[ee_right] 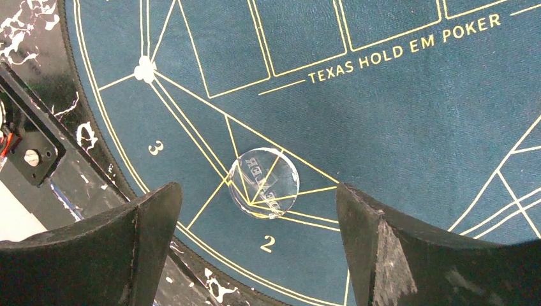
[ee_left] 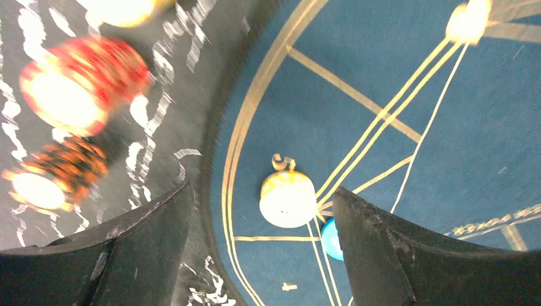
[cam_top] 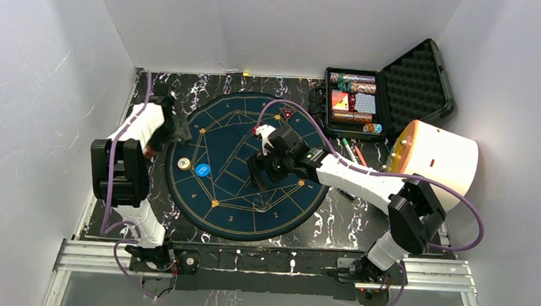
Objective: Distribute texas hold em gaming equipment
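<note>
A round blue poker mat lies mid-table. A cream-yellow disc button and a blue disc button sit on its left side. My left gripper is open above the mat's left edge. In the left wrist view the yellow disc lies between the open fingers, and the blue disc is partly hidden. Two blurred chip stacks, one red-and-white and one orange-and-black, stand off the mat. My right gripper is open and empty above a clear dealer disc by the number 2.
An open black case at the back right holds chip rows and blue-backed cards. A big white cylinder with an orange end stands right of the mat. Red and green pens lie beside the case.
</note>
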Action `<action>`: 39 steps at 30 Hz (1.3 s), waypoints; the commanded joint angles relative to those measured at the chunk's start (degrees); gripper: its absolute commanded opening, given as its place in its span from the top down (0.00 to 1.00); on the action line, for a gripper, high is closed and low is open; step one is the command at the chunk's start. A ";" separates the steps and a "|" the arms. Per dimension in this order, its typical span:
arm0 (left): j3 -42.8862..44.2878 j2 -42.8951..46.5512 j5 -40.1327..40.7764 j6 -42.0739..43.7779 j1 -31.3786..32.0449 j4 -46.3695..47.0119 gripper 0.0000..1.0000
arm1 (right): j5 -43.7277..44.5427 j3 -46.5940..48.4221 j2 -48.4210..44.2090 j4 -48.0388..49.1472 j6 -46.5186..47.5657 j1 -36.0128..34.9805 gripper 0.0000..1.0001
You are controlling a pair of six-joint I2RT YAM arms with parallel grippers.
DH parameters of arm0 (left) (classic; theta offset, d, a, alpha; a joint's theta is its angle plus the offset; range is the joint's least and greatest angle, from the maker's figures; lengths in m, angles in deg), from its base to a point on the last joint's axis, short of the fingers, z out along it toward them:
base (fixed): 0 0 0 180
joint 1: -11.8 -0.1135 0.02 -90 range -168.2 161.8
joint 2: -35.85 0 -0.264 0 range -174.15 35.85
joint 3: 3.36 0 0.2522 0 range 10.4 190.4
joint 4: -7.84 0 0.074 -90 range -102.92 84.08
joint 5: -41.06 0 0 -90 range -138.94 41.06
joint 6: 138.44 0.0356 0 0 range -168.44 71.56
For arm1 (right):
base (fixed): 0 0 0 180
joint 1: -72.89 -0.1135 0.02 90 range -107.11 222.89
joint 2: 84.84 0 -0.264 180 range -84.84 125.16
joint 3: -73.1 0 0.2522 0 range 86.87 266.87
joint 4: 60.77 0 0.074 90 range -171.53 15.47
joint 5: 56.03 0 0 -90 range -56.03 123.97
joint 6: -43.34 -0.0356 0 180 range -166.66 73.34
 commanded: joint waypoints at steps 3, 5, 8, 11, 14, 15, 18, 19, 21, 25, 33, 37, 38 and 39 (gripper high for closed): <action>12.22 -2.65 1.13 3.18 -7.97 0.86 0.21 | -0.68 0.45 0.66 1.77 0.06 0.21 0.02; 15.02 -5.43 0.78 3.40 -9.77 1.05 0.21 | -0.40 0.45 0.82 1.71 0.13 0.15 0.02; 18.39 -9.14 0.60 4.32 -11.30 1.68 0.22 | -0.39 0.36 1.02 1.76 0.19 0.15 0.02; 21.00 -12.16 0.72 5.55 -11.97 0.50 0.22 | 0.02 0.36 1.08 1.59 0.34 0.13 0.02; 21.51 -13.91 0.66 6.39 -12.46 -0.17 0.23 | 0.05 0.36 1.29 1.67 0.34 0.13 0.02; 21.41 -14.12 0.38 6.49 -12.82 -0.20 0.24 | 0.00 0.36 1.32 1.68 0.35 0.13 0.02; 20.55 -14.29 -0.98 6.58 -13.87 1.01 0.25 | -0.16 0.29 1.50 1.71 0.36 0.13 0.02; 20.62 -14.63 -1.17 6.59 -14.09 1.15 0.26 | -0.23 0.27 1.59 1.78 0.38 0.15 0.02; 21.02 -15.41 -1.56 6.60 -14.45 1.48 0.31 | -0.34 0.27 1.60 1.84 0.39 0.20 0.02; 21.26 -16.56 -2.10 6.29 -14.82 2.02 0.36 | -0.18 0.27 1.69 1.80 0.36 0.22 0.02; 22.29 -18.41 -3.29 6.31 -15.01 2.33 0.38 | -0.32 0.23 1.73 1.84 0.41 0.17 0.02; 22.74 -19.02 -4.02 6.48 -14.95 2.46 0.41 | -0.44 0.18 1.76 1.89 0.34 0.14 0.02; 22.90 -19.27 -4.07 6.49 -15.02 2.42 0.42 | -0.44 0.18 1.75 1.89 0.34 0.19 0.02; 23.12 -19.48 -4.11 6.57 -14.94 2.39 0.45 | -0.44 0.18 1.70 1.93 0.36 0.21 0.02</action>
